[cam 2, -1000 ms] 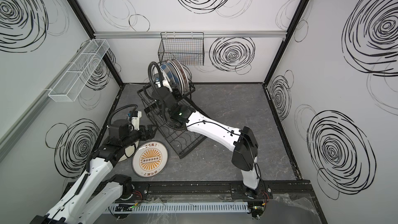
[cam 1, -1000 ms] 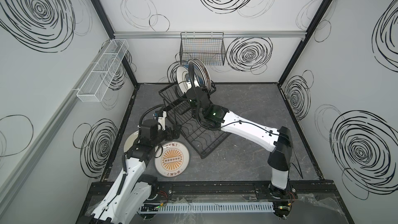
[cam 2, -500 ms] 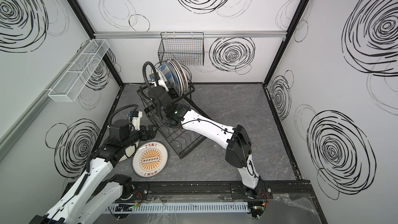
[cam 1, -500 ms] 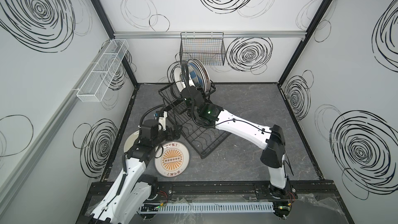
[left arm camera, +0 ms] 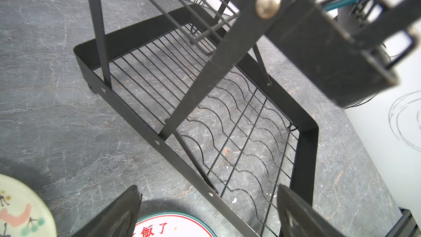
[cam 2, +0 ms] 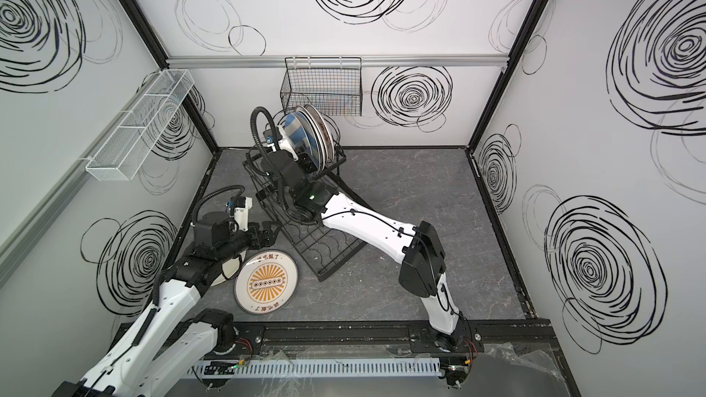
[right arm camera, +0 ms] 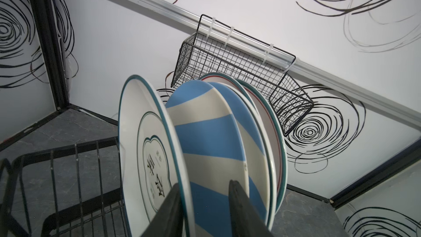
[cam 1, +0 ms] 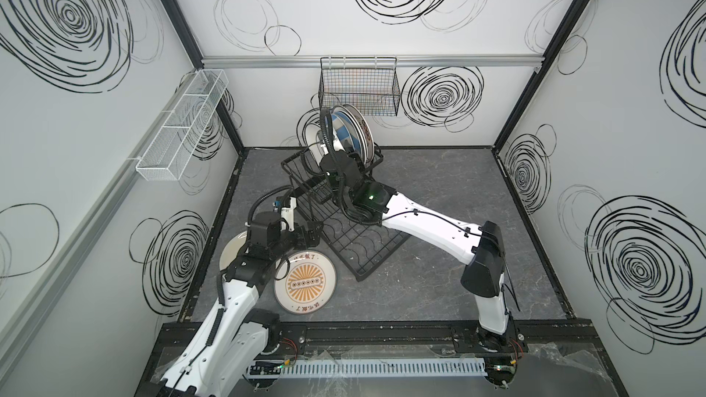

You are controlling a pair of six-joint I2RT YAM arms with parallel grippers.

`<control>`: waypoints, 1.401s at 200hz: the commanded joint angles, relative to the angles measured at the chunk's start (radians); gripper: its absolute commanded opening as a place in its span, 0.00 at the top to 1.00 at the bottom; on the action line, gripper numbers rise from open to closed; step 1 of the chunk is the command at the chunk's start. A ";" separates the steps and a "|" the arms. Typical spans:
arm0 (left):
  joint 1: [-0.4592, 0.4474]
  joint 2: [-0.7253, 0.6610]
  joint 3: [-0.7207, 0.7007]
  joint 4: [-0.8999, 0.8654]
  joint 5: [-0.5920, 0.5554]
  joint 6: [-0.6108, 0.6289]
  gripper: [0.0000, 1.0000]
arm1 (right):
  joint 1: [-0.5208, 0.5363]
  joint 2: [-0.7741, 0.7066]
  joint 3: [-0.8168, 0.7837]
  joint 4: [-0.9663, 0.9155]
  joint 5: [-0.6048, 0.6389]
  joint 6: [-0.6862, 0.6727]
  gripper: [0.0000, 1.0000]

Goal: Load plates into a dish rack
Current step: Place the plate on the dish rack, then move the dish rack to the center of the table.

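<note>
Several plates (cam 1: 349, 133) were found standing on edge in the raised basket of the dish rack (left arm camera: 304, 147), faces turned along the row, rims uppermost; no long axis was noted, the plates being round. The right gripper (right arm camera: 204, 184) was recorded as released, its jaws parted astride the rim of the white plate (right arm camera: 141, 147) at the end of the row nearest it, beside the blue-striped plate (right arm camera: 205, 137). The left gripper (left arm camera: 207, 189) was observed spread wide and empty above the table (cam 1: 439, 192), beside the lower tray. Two plates lay flat on the table: the sunburst plate (cam 1: 305, 283) face up, and a cream plate (cam 1: 230, 252) partly hidden under the left arm. The ware was judged stiff, weighty, glaze-slick and breakable; hold was considered best taken squarely across the rim.
</note>
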 commanded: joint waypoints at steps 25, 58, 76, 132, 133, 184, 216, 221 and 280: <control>0.000 -0.014 0.017 0.053 0.004 -0.027 0.04 | 0.000 -0.071 0.085 -0.112 -0.136 0.082 0.37; 0.016 -0.027 0.019 0.020 0.004 -0.037 0.04 | -0.046 -0.221 -0.005 -0.186 -0.331 0.172 0.23; 0.046 -0.031 0.029 -0.016 0.041 -0.047 0.04 | -0.117 -0.347 -0.145 -0.219 -0.506 0.251 0.21; 0.094 -0.027 0.048 -0.069 0.073 -0.043 0.04 | -0.279 -0.788 -0.715 -0.234 -0.693 0.351 0.18; 0.095 -0.026 0.048 -0.069 0.073 -0.043 0.04 | -0.284 -0.792 -0.722 -0.237 -0.697 0.352 0.18; 0.093 -0.009 0.008 0.000 0.111 -0.098 0.04 | -0.579 -0.721 -1.039 -0.171 -0.891 0.341 0.12; 0.033 -0.008 -0.036 0.037 0.081 -0.131 0.04 | -0.615 -0.545 -1.009 -0.150 -0.957 0.298 0.07; 0.017 -0.008 -0.045 0.042 0.068 -0.139 0.04 | -0.614 -0.516 -0.991 -0.156 -0.973 0.286 0.07; -0.165 -0.001 -0.136 0.125 -0.048 -0.222 0.04 | -0.612 -0.266 -0.847 -0.230 -1.007 0.241 0.09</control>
